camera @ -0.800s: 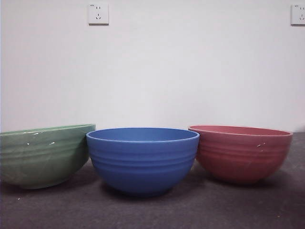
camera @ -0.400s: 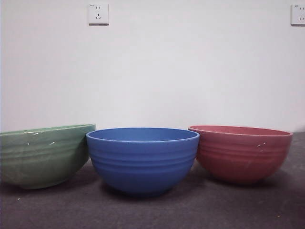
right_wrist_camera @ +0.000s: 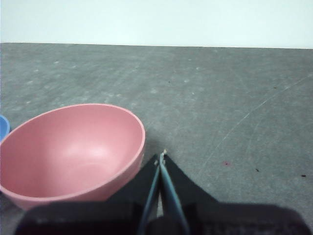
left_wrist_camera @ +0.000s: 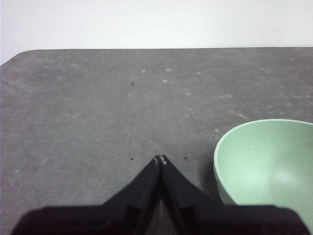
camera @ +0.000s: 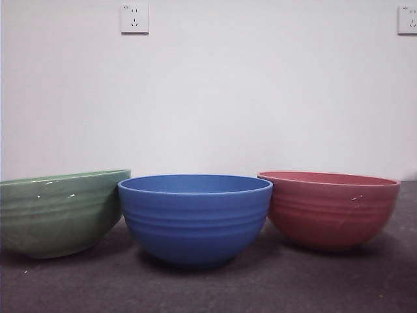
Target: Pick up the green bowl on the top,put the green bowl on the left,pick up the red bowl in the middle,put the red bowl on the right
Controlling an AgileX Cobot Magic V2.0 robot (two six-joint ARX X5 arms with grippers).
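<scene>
Above the grey table (left_wrist_camera: 98, 107), the left gripper (left_wrist_camera: 160, 159) hangs with its jaws pressed together, holding nothing; the green bowl (left_wrist_camera: 266, 169) sits empty just beside it. The right gripper (right_wrist_camera: 162, 157) is likewise pinched closed on nothing, the empty red bowl (right_wrist_camera: 73, 152) just beside it. From the front, the blue ribbed bowl (camera: 195, 218) stands centre, green at 9 o'clock, red at 3 o'clock. Two unlabelled wall sockets (camera: 134, 19) sit at 11 and 2 o'clock.

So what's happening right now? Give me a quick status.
Left gripper shut, empty, beside green bowl. Right gripper shut, empty, beside red bowl. Blue bowl between them, all three apart. Nothing in the way.
</scene>
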